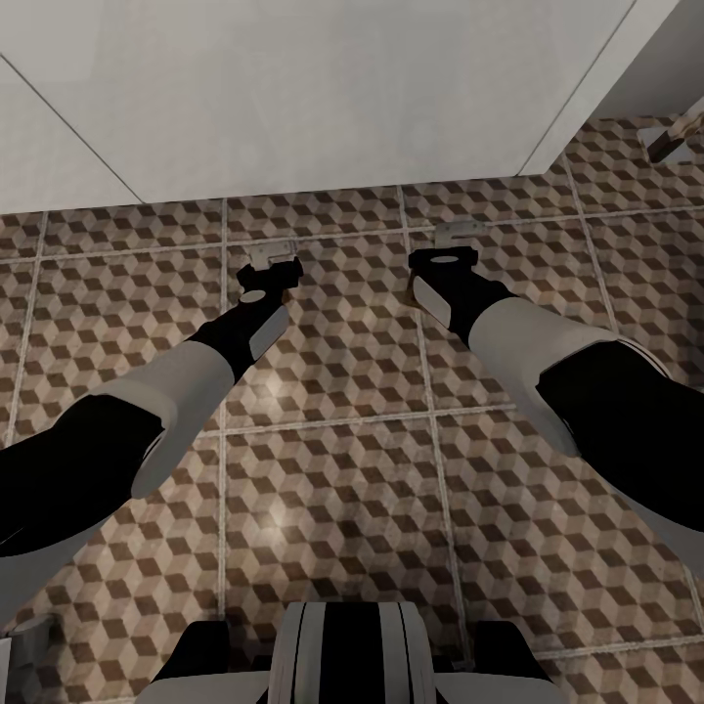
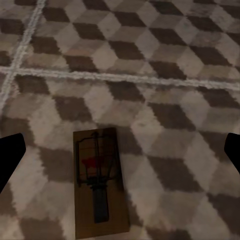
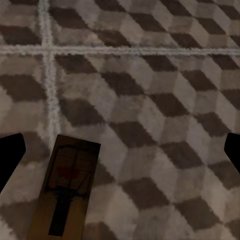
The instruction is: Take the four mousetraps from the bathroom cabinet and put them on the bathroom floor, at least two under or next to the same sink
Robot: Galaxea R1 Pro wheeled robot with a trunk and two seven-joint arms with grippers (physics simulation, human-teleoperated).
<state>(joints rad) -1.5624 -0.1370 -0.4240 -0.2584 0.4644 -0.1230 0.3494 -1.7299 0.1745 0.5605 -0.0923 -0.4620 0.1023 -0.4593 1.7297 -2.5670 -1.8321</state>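
mousetraps lie flat on the cube-patterned bathroom floor (image 1: pixel 342 460), one (image 2: pixel 100 182) between the spread, empty fingers of the left gripper (image 1: pixel 271 262), another (image 3: pixel 65 187) between the equally wide-open fingers of the right gripper (image 1: pixel 456 235).
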